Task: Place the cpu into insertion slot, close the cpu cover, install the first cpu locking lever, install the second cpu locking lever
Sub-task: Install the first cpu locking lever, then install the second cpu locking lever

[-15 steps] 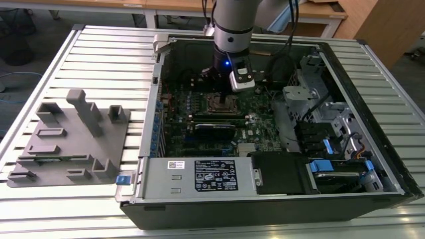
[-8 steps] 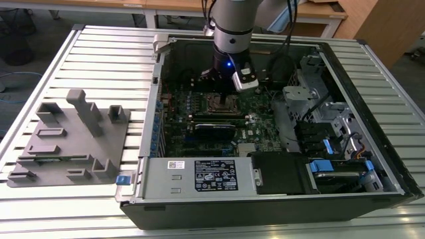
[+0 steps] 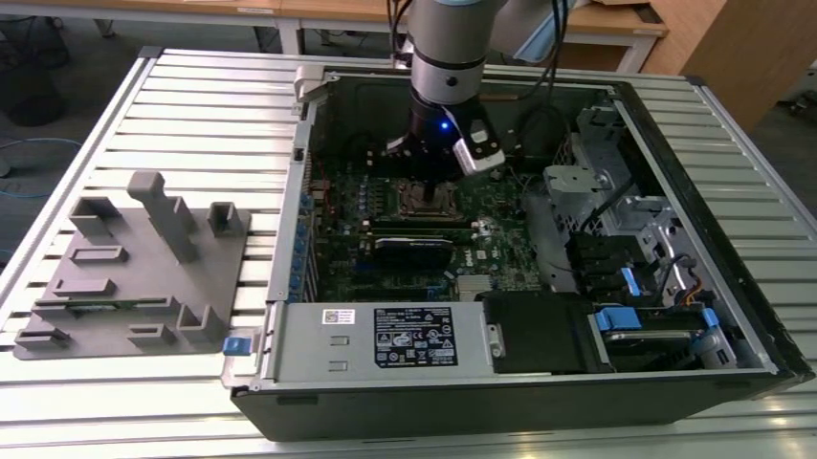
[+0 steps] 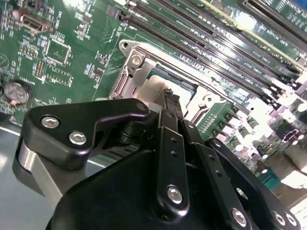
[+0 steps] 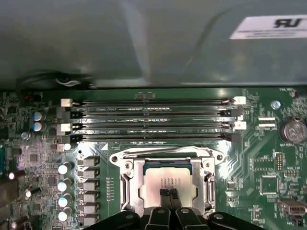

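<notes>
I see the cpu [image 5: 170, 184] seated in the insertion slot [image 5: 125, 184] with the cpu cover [image 5: 165, 154] down, my gripper [image 5: 168, 193] fingertips pinched together empty at its six o'clock edge, levers unconfirmed.

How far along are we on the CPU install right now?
Done: the cpu lies in the slot, and the cover looks lowered around it. In hand: the pincer is closed, empty, with its tips on or just above the chip's top. Left: I cannot tell from either wrist view whether the locking levers are latched.
</notes>
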Controlling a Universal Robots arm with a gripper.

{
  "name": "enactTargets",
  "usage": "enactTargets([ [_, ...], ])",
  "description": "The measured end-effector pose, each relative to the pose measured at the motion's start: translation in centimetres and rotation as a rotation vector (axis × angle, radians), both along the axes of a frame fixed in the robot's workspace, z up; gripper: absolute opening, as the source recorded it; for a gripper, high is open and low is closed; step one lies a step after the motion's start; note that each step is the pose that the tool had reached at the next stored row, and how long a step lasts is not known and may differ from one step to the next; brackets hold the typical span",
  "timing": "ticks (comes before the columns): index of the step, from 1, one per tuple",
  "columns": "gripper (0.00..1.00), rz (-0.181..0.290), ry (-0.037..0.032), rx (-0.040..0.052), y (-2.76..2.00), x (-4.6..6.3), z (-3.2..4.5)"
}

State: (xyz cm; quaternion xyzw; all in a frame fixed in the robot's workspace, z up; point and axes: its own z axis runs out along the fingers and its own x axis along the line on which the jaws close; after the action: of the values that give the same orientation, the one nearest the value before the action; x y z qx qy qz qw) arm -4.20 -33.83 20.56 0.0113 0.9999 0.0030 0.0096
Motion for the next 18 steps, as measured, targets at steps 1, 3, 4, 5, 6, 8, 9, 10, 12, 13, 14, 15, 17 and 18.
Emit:
enactTargets([
  [1, 0.11, 0.007, 0.0003, -0.0004, 0.00, 0.0, 0.00],
  [3, 0.11, 0.010, 0.0003, -0.0005, 0.00, 0.0, 0.00],
  [4, 0.11, 0.011, 0.0004, -0.0006, 0.00, 0.0, 0.05],
  [5, 0.11, 0.011, 0.0003, -0.0005, 0.00, 0.0, 0.12],
  [6, 0.11, 0.011, 0.0003, -0.0006, 0.00, 0.0, 0.21],
  [8, 0.11, 0.012, 0.0004, -0.0006, 0.00, 0.0, 0.41],
  [9, 0.11, 0.012, 0.0003, -0.0006, 0.00, 0.0, 0.52],
  [10, 0.11, 0.012, 0.0003, -0.0004, 0.00, 0.0, 0.65],
  [12, 0.11, 0.012, 0.0004, -0.0006, 0.00, 0.0, 0.94],
  [13, 0.11, 0.012, 0.0004, -0.0006, 0.00, 0.0, 1.08],
  [14, 0.11, 0.012, 0.0004, -0.0006, 0.00, 0.0, 1.19],
  [15, 0.11, 0.012, 0.0004, -0.0006, 0.00, 0.0, 1.25],
  [17, 0.11, 0.012, 0.0003, -0.0004, 0.00, 0.0, 1.26],
  [18, 0.11, 0.012, 0.0004, -0.0005, 0.00, 0.0, 1.33],
])
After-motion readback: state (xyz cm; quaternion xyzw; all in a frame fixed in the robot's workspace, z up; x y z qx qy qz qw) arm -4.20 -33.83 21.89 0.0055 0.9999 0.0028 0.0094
